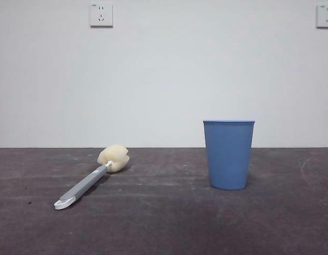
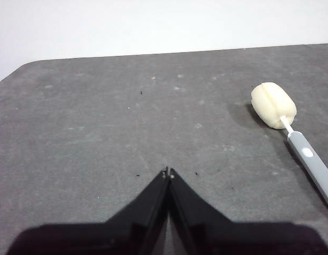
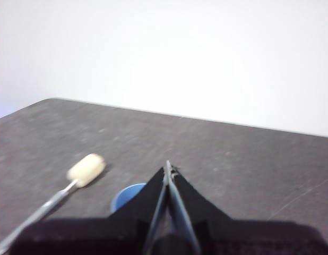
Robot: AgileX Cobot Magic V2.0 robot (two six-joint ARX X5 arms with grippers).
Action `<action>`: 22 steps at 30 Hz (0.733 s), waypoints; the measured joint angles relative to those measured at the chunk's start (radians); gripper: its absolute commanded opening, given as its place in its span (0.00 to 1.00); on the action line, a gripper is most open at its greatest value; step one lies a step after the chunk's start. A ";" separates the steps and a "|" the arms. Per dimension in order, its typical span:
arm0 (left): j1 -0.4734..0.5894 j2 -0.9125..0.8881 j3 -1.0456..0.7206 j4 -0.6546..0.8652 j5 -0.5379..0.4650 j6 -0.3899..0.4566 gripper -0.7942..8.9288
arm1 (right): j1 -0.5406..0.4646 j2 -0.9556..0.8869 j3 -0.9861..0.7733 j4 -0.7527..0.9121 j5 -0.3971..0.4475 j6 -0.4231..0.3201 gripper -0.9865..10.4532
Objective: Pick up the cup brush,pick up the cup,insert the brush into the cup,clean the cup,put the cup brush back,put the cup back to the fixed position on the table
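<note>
Progress: no step done yet; both items lie untouched, and every step from pickup to return remains.
Brush (image 1: pixel 91 179): lying flat on the table (image 1: pixel 164 223), sponge head toward the wall, well apart from the cup.
Cup (image 1: pixel 229 154): upright on the table, mouth up.
Left gripper (image 2: pixel 168 172): clenched, empty, above bare table near the brush.
Right gripper (image 3: pixel 169 171): clenched, empty, above the cup.
Surface: dark grey, matte, faintly scuffed.
Room: plain white wall (image 1: pixel 164 69); two power sockets (image 1: pixel 101 14) high up.
</note>
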 measured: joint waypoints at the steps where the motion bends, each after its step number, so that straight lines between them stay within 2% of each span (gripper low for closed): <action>1: 0.000 0.000 0.000 0.000 0.000 0.000 0.08 | -0.011 -0.018 -0.041 0.042 0.002 -0.003 0.09; 5: 0.000 0.000 0.000 0.000 0.000 0.000 0.08 | -0.060 -0.095 -0.239 0.241 0.003 -0.006 0.09; 9: 0.000 0.000 0.000 0.000 0.000 0.000 0.08 | -0.106 -0.162 -0.392 0.333 0.003 -0.006 0.09; 19: 0.000 0.000 0.000 0.000 0.000 0.000 0.08 | -0.197 -0.260 -0.564 0.369 0.003 -0.001 0.09; 22: 0.000 0.000 0.000 0.000 0.002 0.000 0.08 | -0.208 -0.271 -0.576 0.314 0.003 0.006 0.09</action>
